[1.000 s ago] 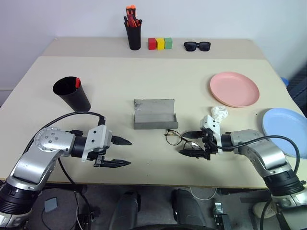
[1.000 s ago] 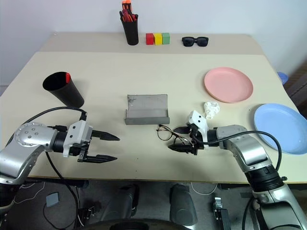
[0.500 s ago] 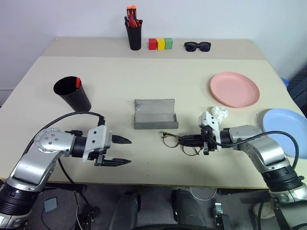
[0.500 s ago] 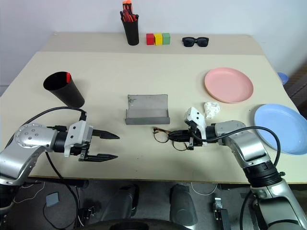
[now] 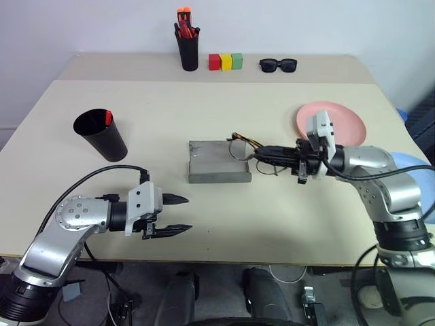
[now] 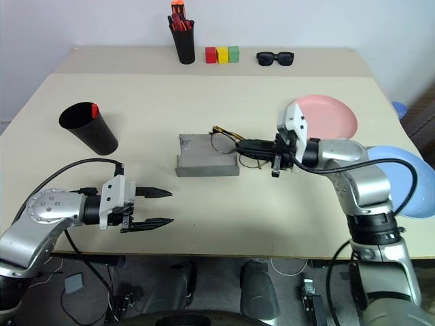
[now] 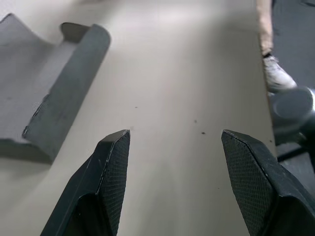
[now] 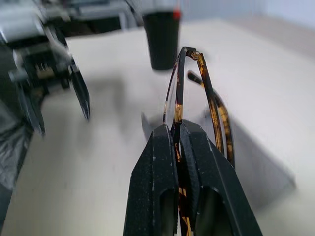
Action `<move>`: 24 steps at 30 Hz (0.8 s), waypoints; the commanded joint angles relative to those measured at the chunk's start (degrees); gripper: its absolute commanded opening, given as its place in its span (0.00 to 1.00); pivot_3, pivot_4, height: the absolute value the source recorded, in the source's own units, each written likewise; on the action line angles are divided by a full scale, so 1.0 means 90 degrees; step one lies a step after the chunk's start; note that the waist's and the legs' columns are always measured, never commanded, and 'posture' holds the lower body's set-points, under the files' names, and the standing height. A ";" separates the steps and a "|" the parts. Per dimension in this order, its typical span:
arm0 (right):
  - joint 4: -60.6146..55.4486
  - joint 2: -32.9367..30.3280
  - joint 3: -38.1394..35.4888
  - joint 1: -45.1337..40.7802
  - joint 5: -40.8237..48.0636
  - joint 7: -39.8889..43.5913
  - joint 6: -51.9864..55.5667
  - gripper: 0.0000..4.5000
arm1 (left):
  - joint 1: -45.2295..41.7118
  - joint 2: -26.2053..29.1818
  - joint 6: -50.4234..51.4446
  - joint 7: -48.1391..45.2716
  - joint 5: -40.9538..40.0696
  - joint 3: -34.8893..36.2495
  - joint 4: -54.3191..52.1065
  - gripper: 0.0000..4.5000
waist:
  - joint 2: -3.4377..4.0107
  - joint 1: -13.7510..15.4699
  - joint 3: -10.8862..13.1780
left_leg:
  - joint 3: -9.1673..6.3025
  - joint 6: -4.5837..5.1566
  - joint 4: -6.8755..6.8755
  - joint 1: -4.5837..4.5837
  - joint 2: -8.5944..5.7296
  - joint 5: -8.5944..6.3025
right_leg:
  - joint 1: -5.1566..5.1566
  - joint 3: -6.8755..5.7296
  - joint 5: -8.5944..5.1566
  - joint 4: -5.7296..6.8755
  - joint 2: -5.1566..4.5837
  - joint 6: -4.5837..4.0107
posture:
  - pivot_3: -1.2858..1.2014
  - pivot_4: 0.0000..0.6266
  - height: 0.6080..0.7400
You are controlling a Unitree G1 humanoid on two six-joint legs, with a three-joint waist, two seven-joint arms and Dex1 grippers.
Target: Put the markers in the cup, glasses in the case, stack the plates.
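Observation:
My right gripper [image 5: 264, 155] is shut on the thin wire-framed glasses [image 5: 242, 145] and holds them in the air just above the right end of the open grey case [image 5: 219, 163]. In the right wrist view the frame [image 8: 179, 93] sticks up from between the closed fingers [image 8: 155, 172]. My left gripper [image 5: 187, 214] hovers open and empty over bare table in front of the case [image 7: 49, 98]. The black cup [image 5: 102, 134] stands at the left with a marker's red end [image 5: 109, 117] showing inside. The pink plate [image 5: 348, 121] and blue plate [image 6: 414, 193] lie apart at the right, partly behind my right arm.
Along the back edge stand a narrow black holder of orange-capped markers [image 5: 189, 51], three coloured blocks [image 5: 226, 62] and black sunglasses [image 5: 279, 65]. The table's front edge runs just below my left gripper.
My right gripper closed on the glasses, lifted them off the table and carried them up and left to the case. The left gripper stayed in place, still open.

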 commanded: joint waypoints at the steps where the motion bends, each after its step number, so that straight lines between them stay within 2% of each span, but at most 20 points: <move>1: 0.0647 0.0310 0.0315 -0.0396 -0.0387 0.0233 -0.0692 0.00 | 0.0164 -0.0036 0.0163 0.0327 -0.0153 0.0268 -0.0436 0.67 | 0.0000 0.0002 0.0000 | 0.0000 0.0000 0.0000 0.0000 0.0000 0.0000 | 0.0000 0.0000 0.0000 0.0000 0.0000 0.0000 | 0.52 0.24 1.00; 11: 0.3319 0.1589 0.0789 -0.1548 -0.1375 0.0521 -0.2641 0.00 | 0.0761 -0.0021 0.0542 0.1029 -0.0262 0.0699 -0.1147 0.67 | 0.0006 -0.0028 0.0004 | 0.0000 -0.0001 -0.0006 0.0000 0.0000 0.0000 | -0.0007 0.0000 0.0002 0.0002 0.0004 -0.0002 | 0.52 0.24 1.00; 20: 0.4318 0.1834 0.0906 -0.1802 -0.1813 0.0868 -0.3133 0.00 | 0.1014 0.0009 0.0630 0.1285 -0.0296 0.0871 -0.1364 0.67 | 0.0008 -0.0016 0.0005 | -0.0001 -0.0002 -0.0009 0.0000 0.0000 0.0001 | -0.0007 0.0001 0.0002 0.0002 0.0005 -0.0003 | 0.52 0.24 1.00; 24: 0.4221 0.1649 0.0923 -0.1588 -0.1930 0.1068 -0.3115 0.34 | 0.0973 0.0026 0.0621 0.1308 -0.0319 0.0896 -0.1296 0.67 | 0.0011 -0.0029 0.0006 | -0.0001 -0.0002 -0.0016 0.0001 0.0000 0.0001 | -0.0010 0.0001 0.0002 0.0002 0.0006 -0.0003 | 0.52 0.24 1.00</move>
